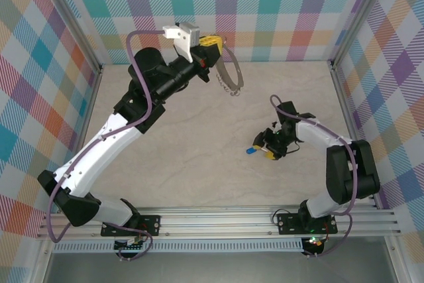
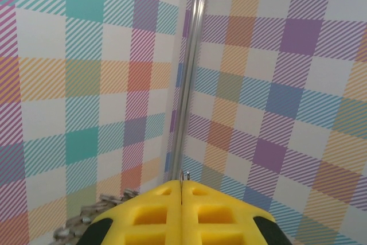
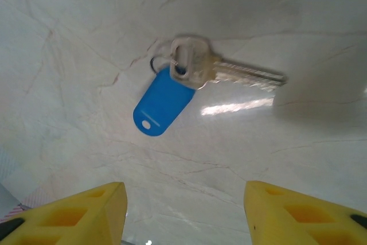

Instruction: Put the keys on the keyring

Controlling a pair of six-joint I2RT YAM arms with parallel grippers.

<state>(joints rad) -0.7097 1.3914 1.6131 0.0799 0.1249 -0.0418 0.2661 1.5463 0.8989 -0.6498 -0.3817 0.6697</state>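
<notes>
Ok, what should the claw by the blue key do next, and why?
Probably ease the open right claw forward and down until it straddles the key, which lies on the table just ahead of its fingers, untouched.

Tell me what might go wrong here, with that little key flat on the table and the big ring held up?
1. The silver key with a blue plastic tag lies flat on the marbled table; the open right gripper may nudge it away rather than pinch it.
2. The thin silver hoop with dangling links hangs from the shut left gripper by bare wire, so it could swing or slip.
</notes>
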